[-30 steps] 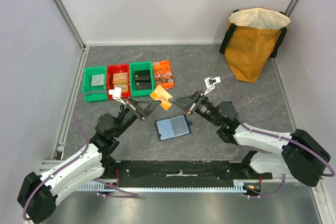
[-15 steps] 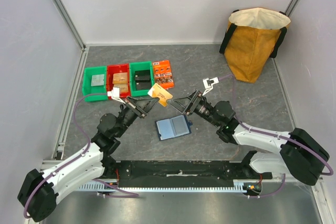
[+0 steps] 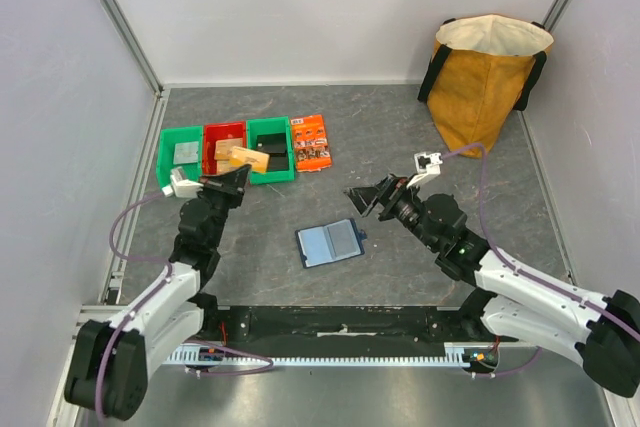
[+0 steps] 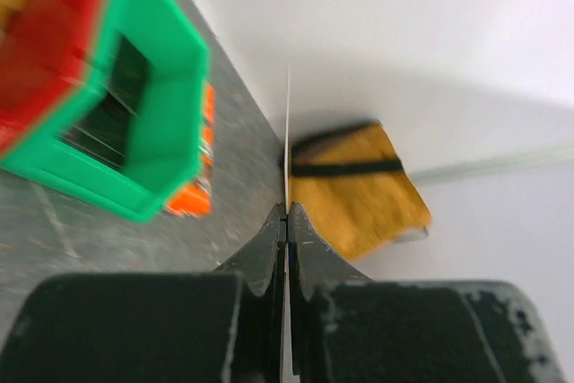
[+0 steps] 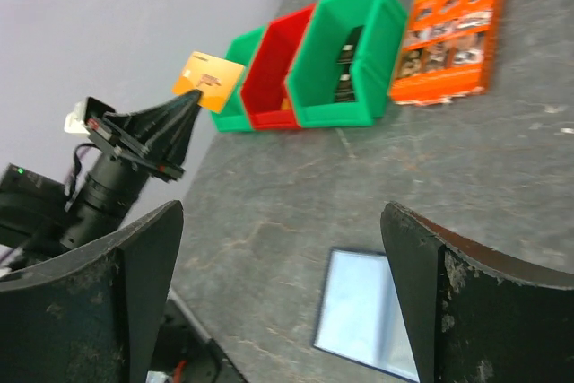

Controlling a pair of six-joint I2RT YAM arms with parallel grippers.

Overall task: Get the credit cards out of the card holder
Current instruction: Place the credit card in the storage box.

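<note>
The card holder point(image 3: 330, 243) lies open on the grey table, its pale blue sleeves facing up; the right wrist view shows it as the card holder point(image 5: 368, 311) just beyond the fingers. My left gripper point(image 3: 240, 171) is shut on a tan-gold credit card point(image 3: 250, 158), held in the air by the red bin point(image 3: 224, 134) and the right-hand green bin. That card point(image 4: 288, 132) appears edge-on in the left wrist view, and flat point(image 5: 208, 81) in the right wrist view. My right gripper point(image 3: 362, 202) stands wide open and empty, above and to the right of the card holder.
A second green bin point(image 3: 181, 155) sits left of the red one. An orange printed packet point(image 3: 313, 142) lies right of the bins. A yellow bag point(image 3: 485, 82) stands at the back right. Walls close in on the left and at the back.
The right gripper has opened, let go of the card and drawn back to the right. The left arm has swung left with the card toward the bins.
</note>
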